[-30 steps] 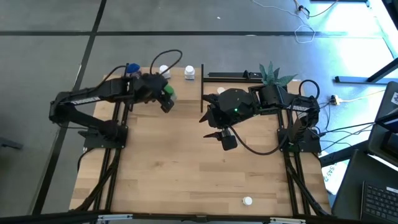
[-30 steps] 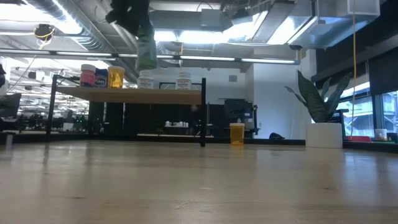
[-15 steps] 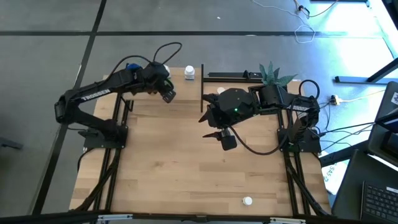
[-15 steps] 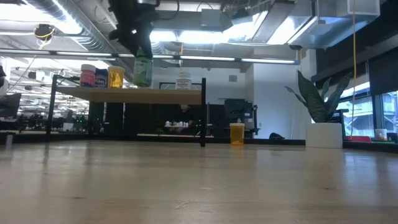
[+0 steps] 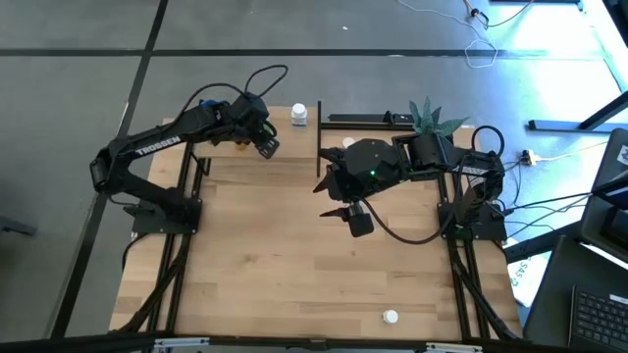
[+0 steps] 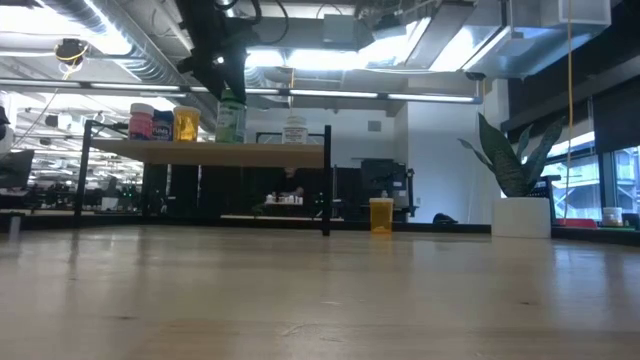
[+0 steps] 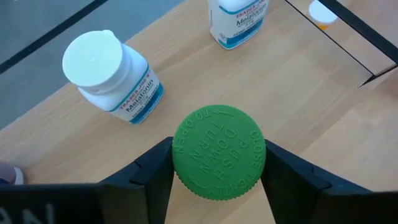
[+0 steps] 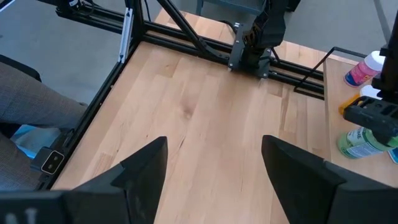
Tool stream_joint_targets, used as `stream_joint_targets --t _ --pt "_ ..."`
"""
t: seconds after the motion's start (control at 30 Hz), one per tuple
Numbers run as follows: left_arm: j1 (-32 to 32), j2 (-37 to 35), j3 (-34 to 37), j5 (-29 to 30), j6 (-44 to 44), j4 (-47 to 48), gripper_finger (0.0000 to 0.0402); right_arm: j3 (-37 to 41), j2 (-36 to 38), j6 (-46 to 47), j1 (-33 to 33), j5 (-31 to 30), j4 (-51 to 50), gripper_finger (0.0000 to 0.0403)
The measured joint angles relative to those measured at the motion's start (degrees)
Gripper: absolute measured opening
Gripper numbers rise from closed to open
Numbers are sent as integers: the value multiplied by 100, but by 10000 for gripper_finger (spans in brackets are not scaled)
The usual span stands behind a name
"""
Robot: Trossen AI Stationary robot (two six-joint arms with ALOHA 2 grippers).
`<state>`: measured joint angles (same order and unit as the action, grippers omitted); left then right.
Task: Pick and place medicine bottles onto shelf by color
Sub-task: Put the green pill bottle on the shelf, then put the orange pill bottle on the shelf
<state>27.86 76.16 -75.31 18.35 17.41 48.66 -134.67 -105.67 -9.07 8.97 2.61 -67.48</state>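
The green bottle's (image 7: 218,152) cap carries raised lettering reading "PUSH DOWN & TURN TO OPEN". Two white bottles stand near it on the shelf (image 7: 298,81): the nearer white bottle (image 7: 111,77) has a blue-banded label reading "Melatonin" under a brand line that looks like "TRADER JOE'S", and the farther white bottle (image 7: 237,20) shows "Melatonin" as well. The left arm's upper link is stamped "TROSSEN" in the high view.

The left claw (image 7: 218,168) is over the shelf, its two dark fingers (image 7: 155,171) set either side of the green bottle's cap and touching it, starting to let go of it. In the low view the green bottle (image 6: 230,115) stands upright on the shelf top (image 6: 205,151), just beside an orange bottle (image 6: 186,124), with pink and blue ones further along and a white bottle (image 6: 294,130) on the other side. Another orange bottle (image 6: 381,214) stands on the bench beyond the shelf.

The right claw (image 8: 214,165) hangs over the middle of the bench (image 8: 205,124), fingers wide apart and holding nothing. A white-capped bottle (image 5: 391,317) sits alone near the bench's front edge.
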Motion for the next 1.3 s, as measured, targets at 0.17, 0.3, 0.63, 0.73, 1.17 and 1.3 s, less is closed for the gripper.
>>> stream_joint_targets --t 0.17,0.3,0.63,0.73,1.17,1.3 --pt "0 0 0 9 15 5 208 0 0 -1 -2 0 0 262" --pt "0 0 0 48 42 24 221 0 0 0 -1 0 0 262" --pt "0 -34 4 212 36 33 267 0 0 1 0 0 -2 262" --pt "-13 -139 6 257 11 16 285 0 0 1 -2 2 -2 262" --pt "-469 -623 7 585 -256 -31 306 0 0 1 -1 1 -4 262" --pt "-900 -914 7 803 -299 -35 306 0 0 1 -1 2 -2 262"
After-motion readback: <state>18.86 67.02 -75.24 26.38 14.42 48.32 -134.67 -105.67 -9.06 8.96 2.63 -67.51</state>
